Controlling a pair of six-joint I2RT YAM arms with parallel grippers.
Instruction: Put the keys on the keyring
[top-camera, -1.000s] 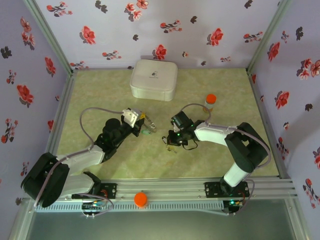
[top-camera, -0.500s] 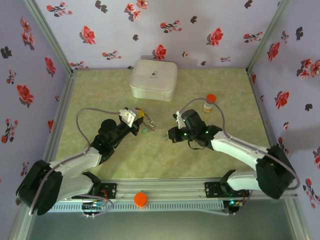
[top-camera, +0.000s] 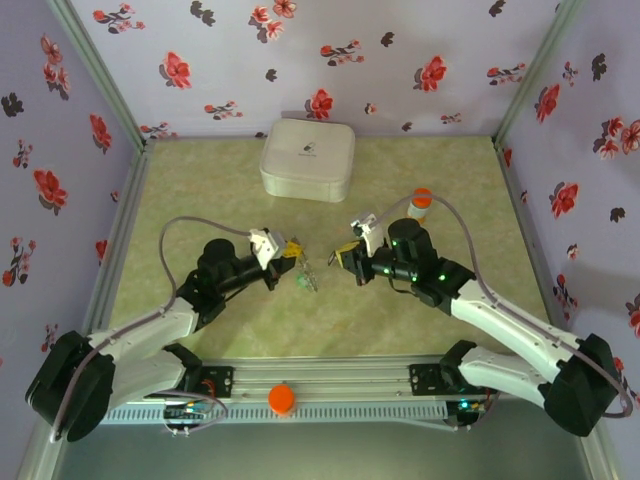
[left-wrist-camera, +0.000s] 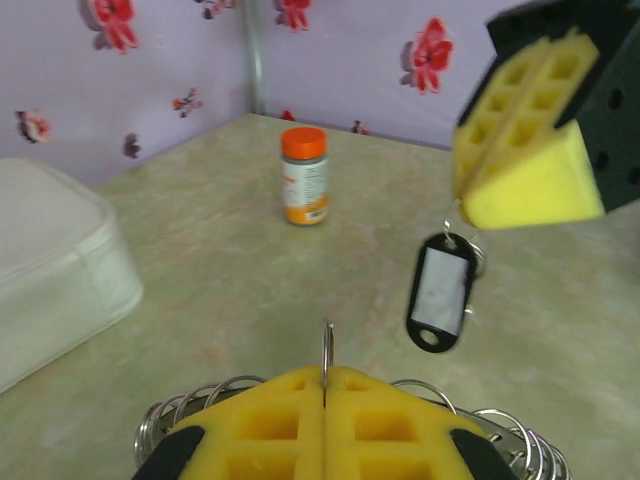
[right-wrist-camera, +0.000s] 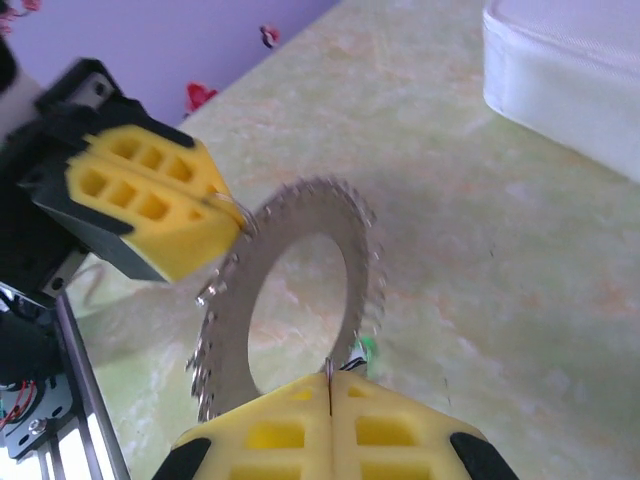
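keyring (right-wrist-camera: 362, 270) hangs above the table (top-camera: 200, 180) between the arms, its rim pinched by the left gripper (right-wrist-camera: 232, 228). the right gripper (left-wrist-camera: 462, 208) clamps the black key (left-wrist-camera: 437, 290) by its tiny loop; slight misalignment could twist the ring or knock the key loose.

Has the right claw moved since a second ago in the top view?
Yes. The right claw has shifted away from the near rail, toward the white case.
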